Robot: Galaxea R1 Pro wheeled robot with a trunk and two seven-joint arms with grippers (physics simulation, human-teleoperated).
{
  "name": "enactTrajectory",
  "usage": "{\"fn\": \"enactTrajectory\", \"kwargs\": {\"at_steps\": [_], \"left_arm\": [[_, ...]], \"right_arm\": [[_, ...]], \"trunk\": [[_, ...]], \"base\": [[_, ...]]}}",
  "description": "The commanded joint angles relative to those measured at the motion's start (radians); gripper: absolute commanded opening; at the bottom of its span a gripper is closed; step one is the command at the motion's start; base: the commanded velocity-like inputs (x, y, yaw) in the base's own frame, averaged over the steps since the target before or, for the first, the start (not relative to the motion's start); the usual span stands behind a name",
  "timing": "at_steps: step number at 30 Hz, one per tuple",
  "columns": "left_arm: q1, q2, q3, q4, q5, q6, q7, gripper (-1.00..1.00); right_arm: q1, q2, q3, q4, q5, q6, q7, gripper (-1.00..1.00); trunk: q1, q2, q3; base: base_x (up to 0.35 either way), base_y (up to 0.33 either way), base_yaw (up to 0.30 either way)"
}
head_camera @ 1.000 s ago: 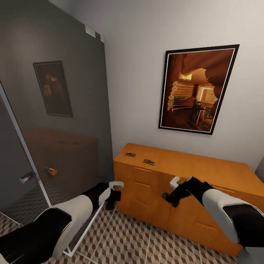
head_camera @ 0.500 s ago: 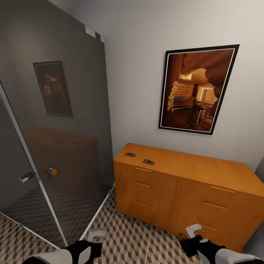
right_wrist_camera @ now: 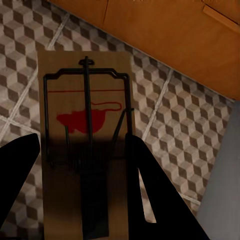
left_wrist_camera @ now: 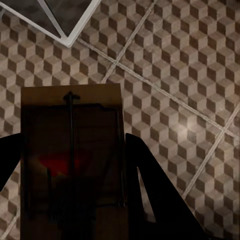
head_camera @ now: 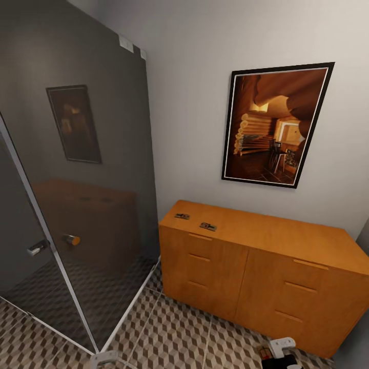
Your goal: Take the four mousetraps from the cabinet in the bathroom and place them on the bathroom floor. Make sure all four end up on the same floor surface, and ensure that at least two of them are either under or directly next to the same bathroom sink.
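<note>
Orange-brown cabinet (head_camera: 256,266) against the wall, two mousetraps (head_camera: 195,221) on its top (near the shower-side end), left tool (left_wrist_camera: 75,165) clamping a mousetrap (left_wrist_camera: 72,150) over the bathroom floor (left_wrist_camera: 165,75), right tool (right_wrist_camera: 82,170) gripping another mousetrap (right_wrist_camera: 85,125).

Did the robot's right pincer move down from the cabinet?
Yes. The right pincer has dropped from in front of the cabinet drawers and back toward the robot, still well above the floor.

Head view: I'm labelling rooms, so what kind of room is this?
Probably a bathroom: a tinted glass shower enclosure beside a cube-patterned tiled floor, with a wooden cabinet along the wall.
</note>
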Motion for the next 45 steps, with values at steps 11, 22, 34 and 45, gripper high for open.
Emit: {"fn": "enactTrajectory", "kwargs": {"at_steps": [11,22,34,45], "left_arm": [[0.001,0.009,0.002,0.000,0.003,-0.145,0.008,-1.00],[0.001,0.004,0.001,0.001,0.001,-0.159,0.006,-1.00],[0.004,0.002,0.001,0.002,0.003,-0.163,0.005,-1.00],[0.018,0.005,0.001,0.002,0.002,-0.170,0.002,-1.00]], "right_arm": [[0.000,0.006,0.002,-0.002,0.001,-0.004,-0.001,-1.00],[0.000,0.006,0.003,-0.001,0.001,-0.004,-0.001,-1.00],[0.000,0.006,0.003,-0.002,0.001,-0.003,-0.001,-1.00],[0.000,0.006,0.003,-0.001,0.001,-0.003,-0.001,-1.00]], "trunk": [[0.000,0.000,0.001],[0.000,0.000,0.001],[0.000,0.000,0.001],[0.000,0.000,0.001]], "base": [[0.000,0.000,0.104],[0.000,0.000,0.292],[0.000,0.000,0.296],[0.000,0.000,0.297]]}}
